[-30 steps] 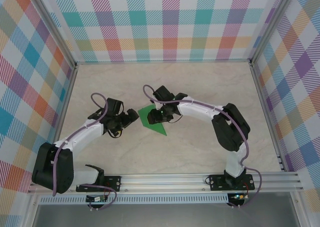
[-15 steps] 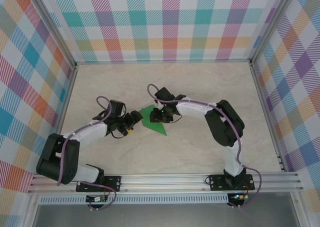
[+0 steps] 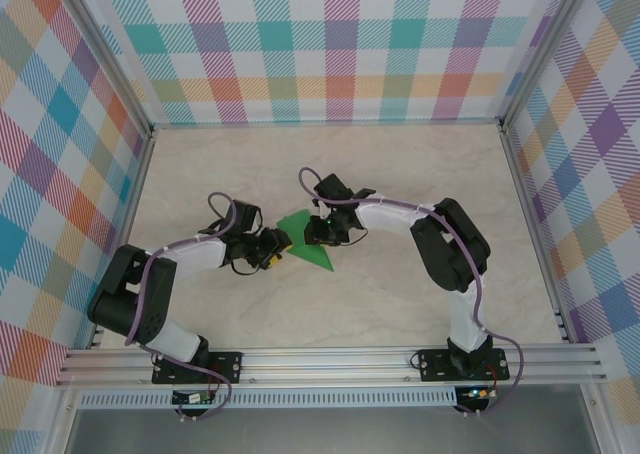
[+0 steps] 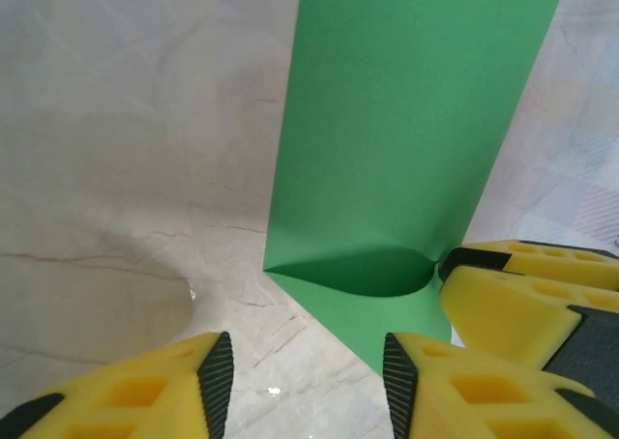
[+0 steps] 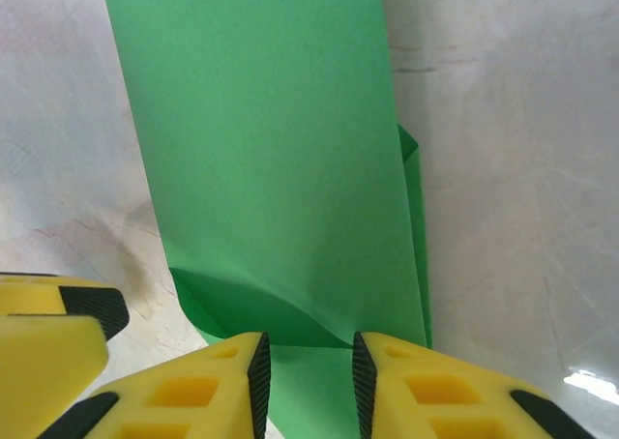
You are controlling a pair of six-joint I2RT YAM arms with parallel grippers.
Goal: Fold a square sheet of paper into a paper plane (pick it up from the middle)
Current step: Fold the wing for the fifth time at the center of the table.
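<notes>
Paper: the green sheet [image 3: 308,254] lies near the middle of the table, between the two grippers. It is doubled over into a long strip, and the end nearest the grippers bulges in a soft curl rather than lying in a flat crease [image 4: 372,275].
Layers: in the right wrist view a thin sliver of the lower layer [image 5: 414,207] shows past the upper one, so the edges do not quite match.
Right gripper [image 5: 309,366]: it sits over the near end of the strip. The jaws stand a narrow way apart with paper in the gap, and nothing is pinched yet.
Left gripper [image 4: 305,381]: the jaws are wide apart over bare table. Only the paper's corner reaches in beside its right finger [image 4: 455,391].
Risk, crooked crease: if the curl is pressed flat while the layers are offset, the fold will likely set off-line.
Risk, slip: the table [image 3: 400,174] looks smooth, so a one-sided push could slide the sheet.
Risk, collision: the right gripper's finger [image 4: 522,284] is just beside the left one, so closing in further could knock them together.
Risk, crumple: a pinch on the bulge may dent the paper.
</notes>
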